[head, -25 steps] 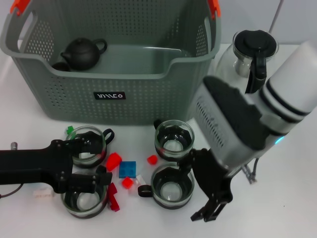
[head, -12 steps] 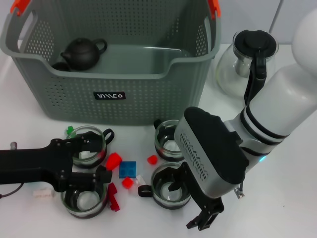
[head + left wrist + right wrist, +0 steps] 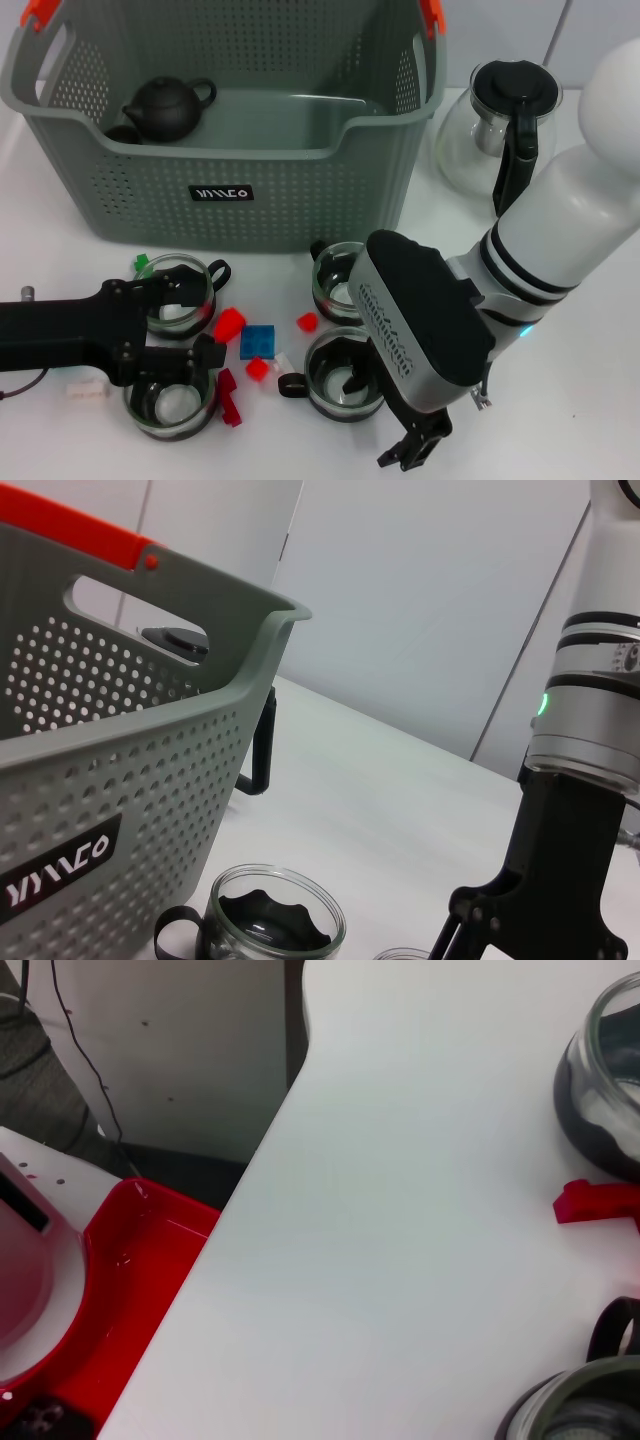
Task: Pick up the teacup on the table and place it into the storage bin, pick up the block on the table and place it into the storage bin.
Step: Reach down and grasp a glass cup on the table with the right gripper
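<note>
On the white table (image 3: 60, 240), in the head view, the grey storage bin (image 3: 225, 140) stands at the back with a black teapot (image 3: 168, 108) inside, and a glass teapot (image 3: 500, 125) sits just beside its right end. Four glass teacups lie in front. The right gripper (image 3: 385, 415) is lowered over the front right teacup (image 3: 345, 375), one finger inside it, one outside, jaws spread. The left gripper (image 3: 185, 330) hovers between the two left teacups, released. Red blocks and a blue block (image 3: 258, 341) are scattered between the cups. The head view and the left wrist view show the bin's red handle clip (image 3: 80, 535); only the right wrist view shows a red tray (image 3: 110, 1280) beyond the table edge.
</note>
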